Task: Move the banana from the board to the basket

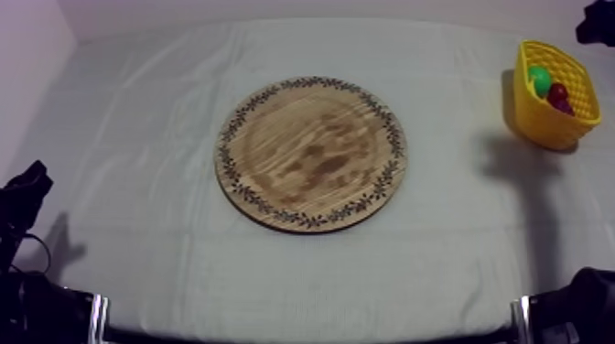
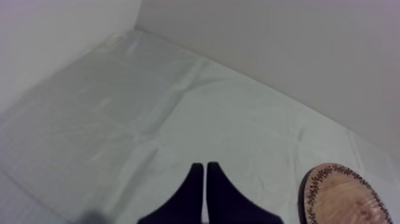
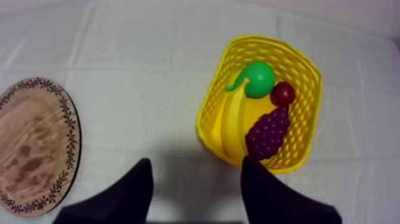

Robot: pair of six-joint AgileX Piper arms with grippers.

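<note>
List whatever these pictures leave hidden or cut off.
Top view: the wall of the yellow basket hides the lower parts of the fruit inside.
Right wrist view: the grapes overlap part of the banana.
Left wrist view: the frame edge cuts off part of the wooden board.

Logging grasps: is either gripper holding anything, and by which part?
Nothing held. Left gripper shut empty; right gripper open beside the yellow lattice basket.
</note>
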